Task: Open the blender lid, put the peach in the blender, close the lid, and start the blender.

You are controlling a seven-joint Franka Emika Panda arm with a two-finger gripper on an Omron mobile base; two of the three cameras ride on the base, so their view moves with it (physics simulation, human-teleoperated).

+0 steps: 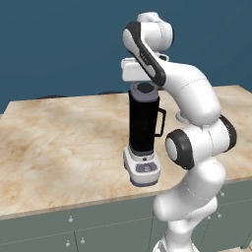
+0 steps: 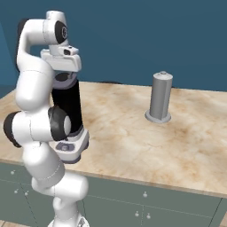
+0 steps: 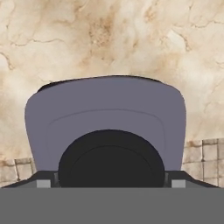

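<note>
— What sat closest to the hand camera?

— The blender lid, a flat dark grey rounded-square cap, with its black round centre knob right at the bottom edge of the hand view. Marbled beige stone showed beyond it.

— And around the blender?

— The blender, a tall black jar with a side handle on a white-grey base with a button panel, stood upright near the front edge of the beige marble counter. Well apart from it, farther back and to the right in the right base view, stood a plain grey cylinder on a round foot. Grey-green cabinet fronts with small knobs ran below the counter, and a dark blue wall rose behind.

— Did anything block the view?

— The white arm with dark joints did. In the right base view its elbow covered part of the jar, but most of the lid showed below the hand in both base views.

— How was the arm posed?

— It rose from the base, folded at the elbow beside the jar, and arched over so the hand pointed straight down onto the jar's top.

— The fingers?

— The gripper was down at the lid, but I couldn't tell how far apart the fingers were, or whether they touched the knob.

— The peach?

— I couldn't make it out.
</note>
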